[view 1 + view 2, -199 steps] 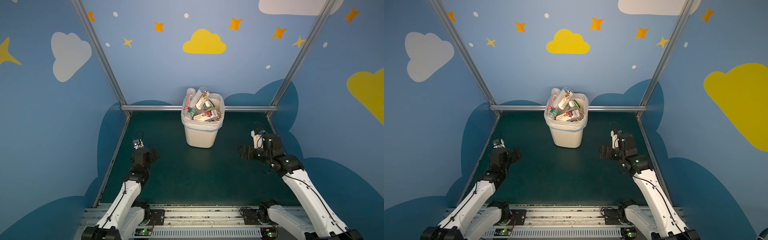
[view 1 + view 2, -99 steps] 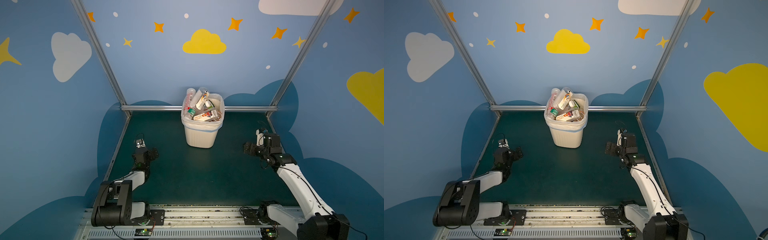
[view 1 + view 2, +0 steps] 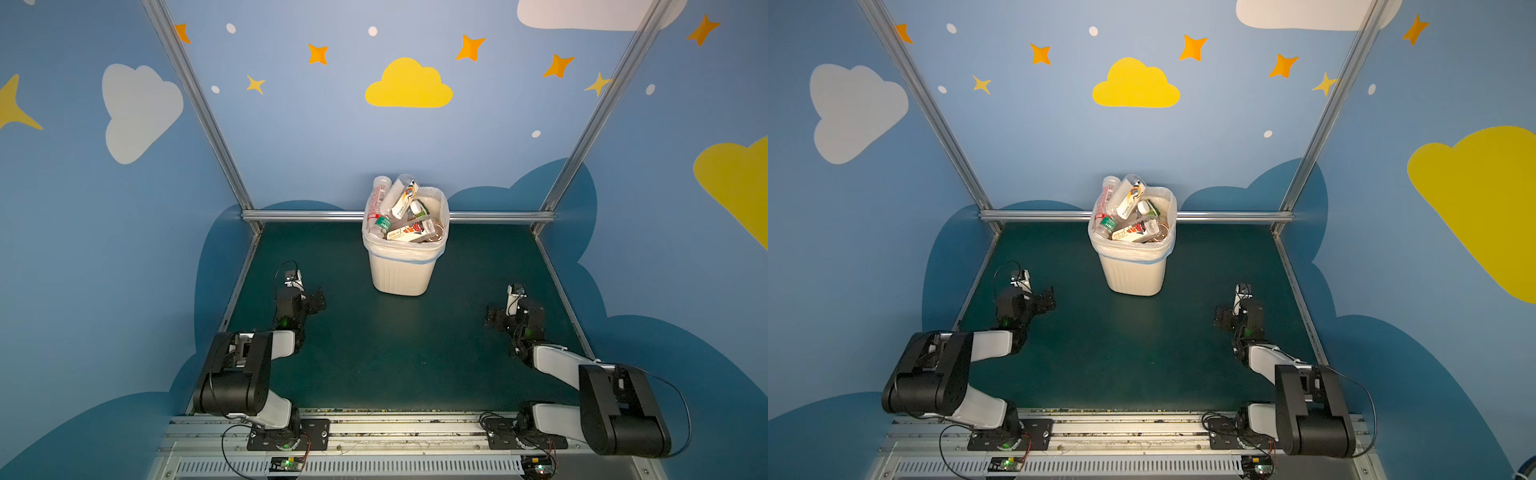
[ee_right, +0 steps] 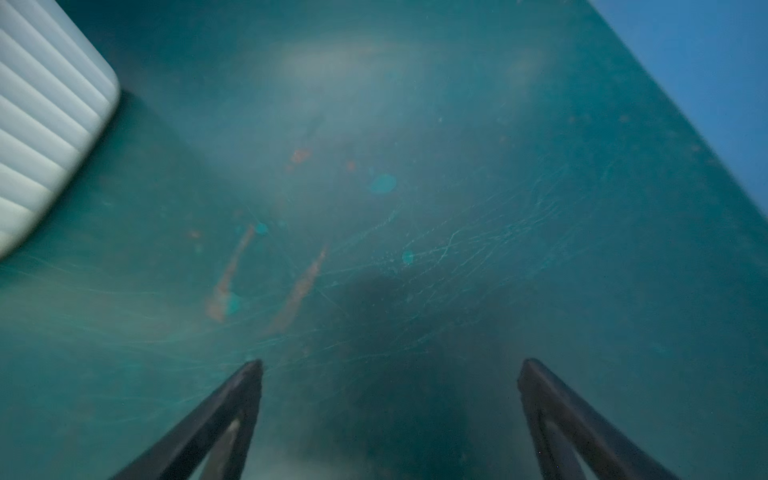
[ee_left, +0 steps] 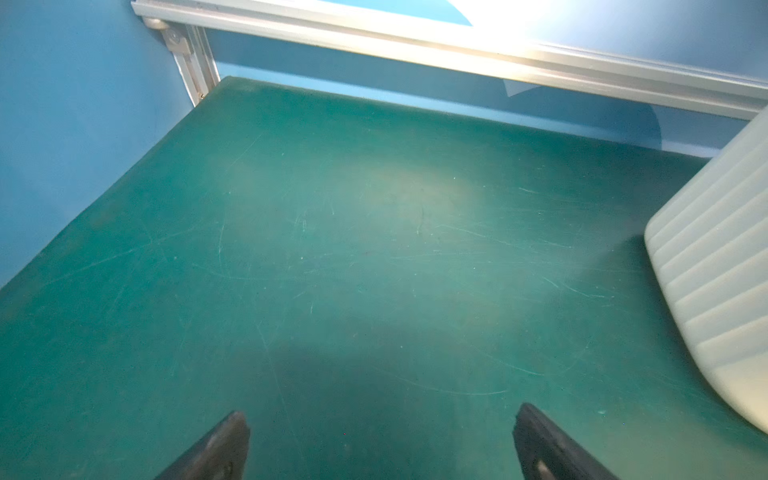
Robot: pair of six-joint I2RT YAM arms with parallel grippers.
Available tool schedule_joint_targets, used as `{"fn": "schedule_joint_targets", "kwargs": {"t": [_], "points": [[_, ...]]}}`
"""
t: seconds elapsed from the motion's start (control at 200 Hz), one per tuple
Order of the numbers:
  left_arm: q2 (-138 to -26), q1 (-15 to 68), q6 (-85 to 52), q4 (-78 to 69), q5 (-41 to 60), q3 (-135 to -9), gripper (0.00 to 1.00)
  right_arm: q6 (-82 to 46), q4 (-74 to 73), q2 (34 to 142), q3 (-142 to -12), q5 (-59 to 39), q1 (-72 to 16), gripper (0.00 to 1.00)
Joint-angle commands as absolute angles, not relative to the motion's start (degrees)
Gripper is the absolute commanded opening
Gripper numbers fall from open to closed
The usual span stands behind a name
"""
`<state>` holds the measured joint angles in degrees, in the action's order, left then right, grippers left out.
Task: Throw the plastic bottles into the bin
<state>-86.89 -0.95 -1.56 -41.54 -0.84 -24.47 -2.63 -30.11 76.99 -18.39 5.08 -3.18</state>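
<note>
Our left gripper [image 3: 318,300] hangs low near the left edge of the desk [image 3: 395,353], jaws spread wide and empty; the left wrist view shows only scuffed mat between its dark fingertips [image 5: 232,432]. We judge the sorting step done, since no bottle lies on the desk in either top view. The plastic bottles [image 3: 401,208] are piled in the bin [image 3: 401,274], which stands at the middle of the desk's back edge, just in front of the aluminium rail [image 3: 307,215]. They are clear, thin-walled cylinders with glossy printed labels, stacked at all angles. Two of them poke up above the bin's far left corner. The bin is cream plastic, tapered, with rounded corners and ribbed walls, and a thin crinkled liner [image 3: 405,249] is folded over its rim. The desk is matte dark green, finely scratched and marked with faint reddish smears in the right wrist view. Our right gripper [image 3: 494,320] sits near the right edge, likewise fully released and holding nothing. As we see it, the next move calls only for parking both arms. We would keep well clear of the overfilled heap, because a nudge could tip those leaning bottles out.
</note>
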Motion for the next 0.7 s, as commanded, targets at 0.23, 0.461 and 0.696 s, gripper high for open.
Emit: {"fn": "schedule_joint_targets", "kwargs": {"t": [0.23,0.461,0.696], "points": [[-86.65,-1.47,-0.81,-38.77,0.41,-25.55,1.0,-0.67,-44.89,86.56,-23.57,3.66,-2.64,0.97],[-86.46,-0.69,-0.21,-39.55,-0.5,-24.98,1.0,-0.56,-44.83,86.74,-23.72,4.07,-2.87,0.97],[-86.65,-2.0,-0.03,-39.18,3.66,-25.32,1.0,-0.8,-44.89,86.57,-23.56,2.62,-2.13,0.97]]}}
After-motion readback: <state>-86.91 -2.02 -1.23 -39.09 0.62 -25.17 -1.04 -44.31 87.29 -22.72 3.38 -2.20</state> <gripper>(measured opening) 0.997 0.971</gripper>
